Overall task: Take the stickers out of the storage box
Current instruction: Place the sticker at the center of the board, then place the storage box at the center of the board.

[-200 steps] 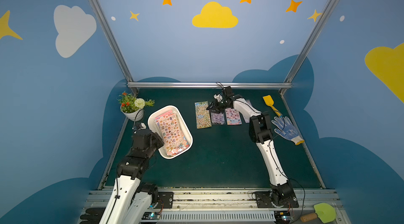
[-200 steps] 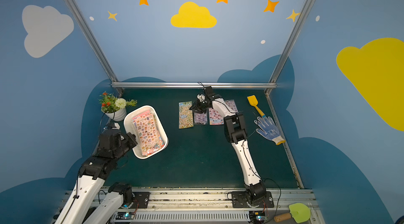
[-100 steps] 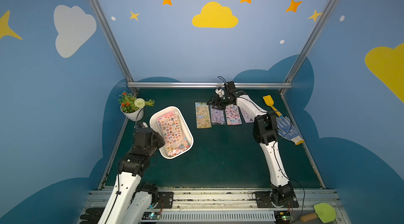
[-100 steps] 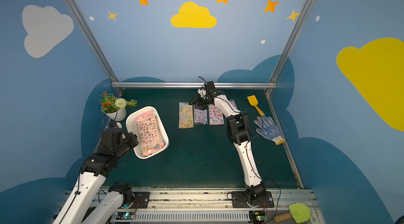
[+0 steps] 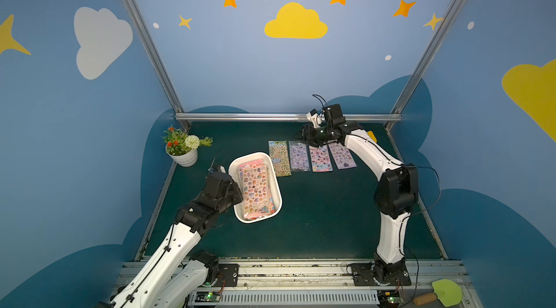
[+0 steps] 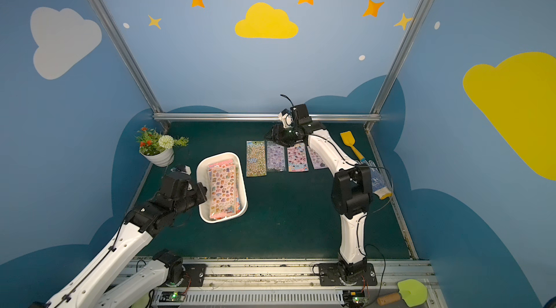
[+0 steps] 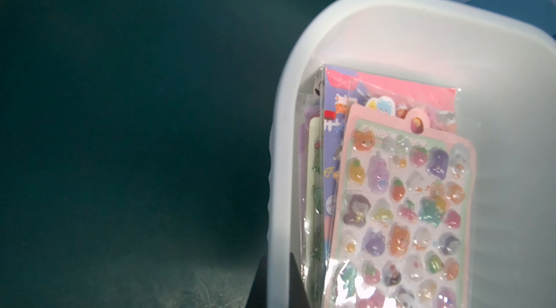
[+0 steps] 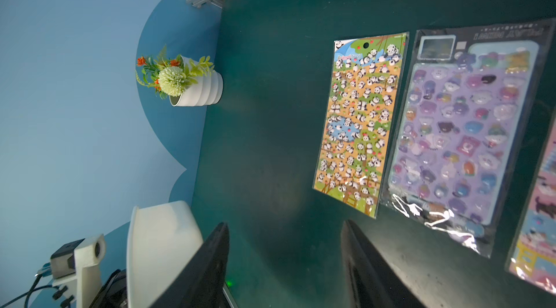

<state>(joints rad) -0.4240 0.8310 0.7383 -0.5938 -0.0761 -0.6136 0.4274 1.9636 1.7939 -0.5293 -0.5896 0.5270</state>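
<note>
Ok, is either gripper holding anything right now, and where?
Left gripper pinches the storage box by its long side rim; right gripper is open and empty.

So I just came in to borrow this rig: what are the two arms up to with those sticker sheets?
They are emptying a box of stickers. The left end effector is shut on a long-side rim of the storage box, apparently to steady it. The right end effector hangs open and empty over the far end of four sticker sheets laid side by side on the green mat. A stack of stickers lies in the box, so the job looks partway done.
</note>
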